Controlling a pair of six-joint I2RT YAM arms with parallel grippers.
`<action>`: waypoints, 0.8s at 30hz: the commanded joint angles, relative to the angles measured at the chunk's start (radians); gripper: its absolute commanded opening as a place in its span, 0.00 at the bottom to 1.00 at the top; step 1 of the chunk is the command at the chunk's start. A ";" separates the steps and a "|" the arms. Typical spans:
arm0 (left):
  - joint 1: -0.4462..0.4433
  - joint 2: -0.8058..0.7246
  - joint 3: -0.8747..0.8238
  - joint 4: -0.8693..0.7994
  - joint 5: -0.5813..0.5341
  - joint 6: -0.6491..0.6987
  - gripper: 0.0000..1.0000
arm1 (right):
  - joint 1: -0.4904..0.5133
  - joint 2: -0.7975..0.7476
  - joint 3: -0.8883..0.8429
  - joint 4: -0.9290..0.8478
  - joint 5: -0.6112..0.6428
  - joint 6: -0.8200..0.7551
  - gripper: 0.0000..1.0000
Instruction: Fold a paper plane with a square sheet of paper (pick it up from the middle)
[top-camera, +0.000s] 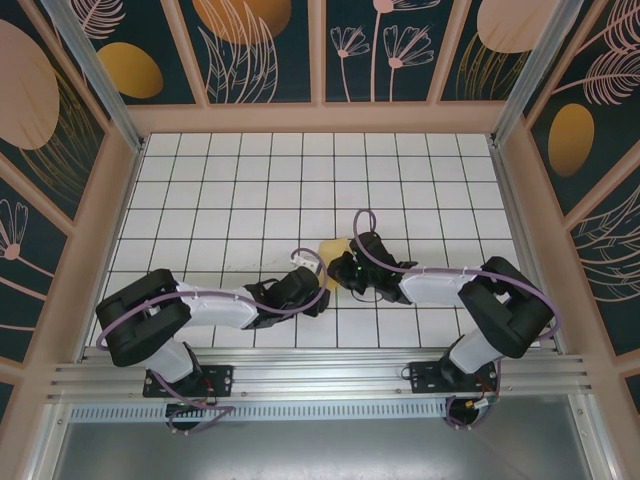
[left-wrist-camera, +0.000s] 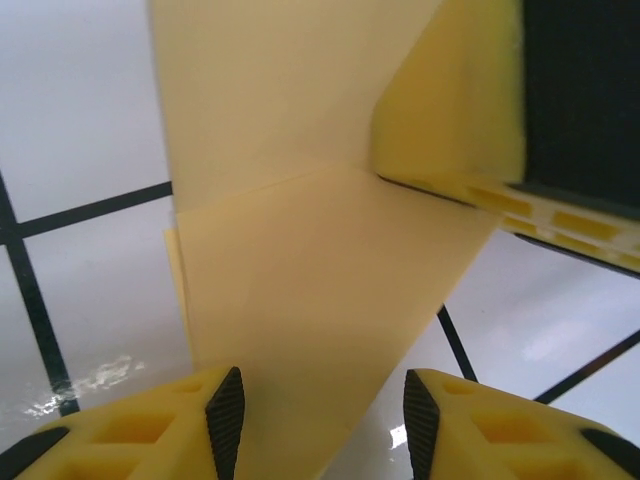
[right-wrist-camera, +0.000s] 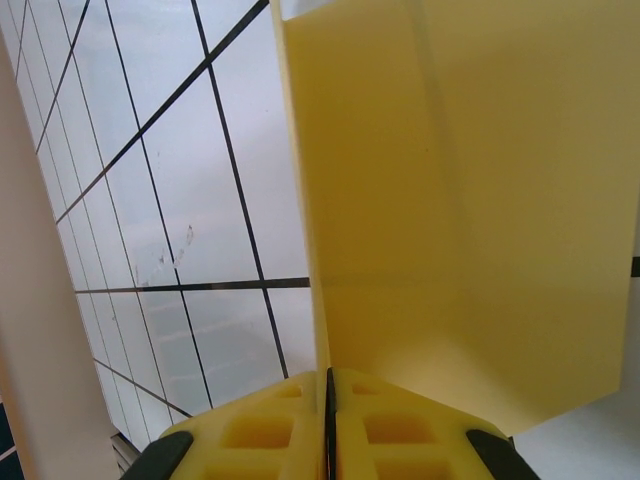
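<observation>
The square sheet of paper (top-camera: 335, 248) is pale yellow, folded and creased, and sits at the table's middle between the two grippers. The arms hide most of its outline in the top view, so I cannot tell whether it has a paper plane's shape. My right gripper (right-wrist-camera: 328, 380) is shut on the sheet's (right-wrist-camera: 450, 200) edge, and the paper stands up from its jaws. My left gripper (left-wrist-camera: 322, 410) is open, its black pads apart on either side of a folded flap of the sheet (left-wrist-camera: 320, 250). A finger of the right gripper (left-wrist-camera: 450, 110) pinches the paper just ahead of it.
The white grid-tiled table (top-camera: 250, 190) stretches behind and to both sides of the arms. Pink frame walls (top-camera: 110, 200) enclose it on the left, right and back. Both arms reach inward, the left gripper (top-camera: 318, 290) and right gripper (top-camera: 342, 268) close together.
</observation>
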 joint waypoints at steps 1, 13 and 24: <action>-0.014 -0.004 0.027 -0.033 -0.039 0.022 0.49 | -0.003 0.009 0.033 -0.016 -0.016 0.004 0.11; -0.016 0.012 0.042 -0.083 -0.112 0.010 0.38 | -0.003 0.008 0.045 -0.027 -0.020 0.003 0.11; -0.028 0.011 0.035 -0.084 -0.122 0.010 0.34 | -0.003 0.014 0.055 -0.052 -0.012 -0.003 0.12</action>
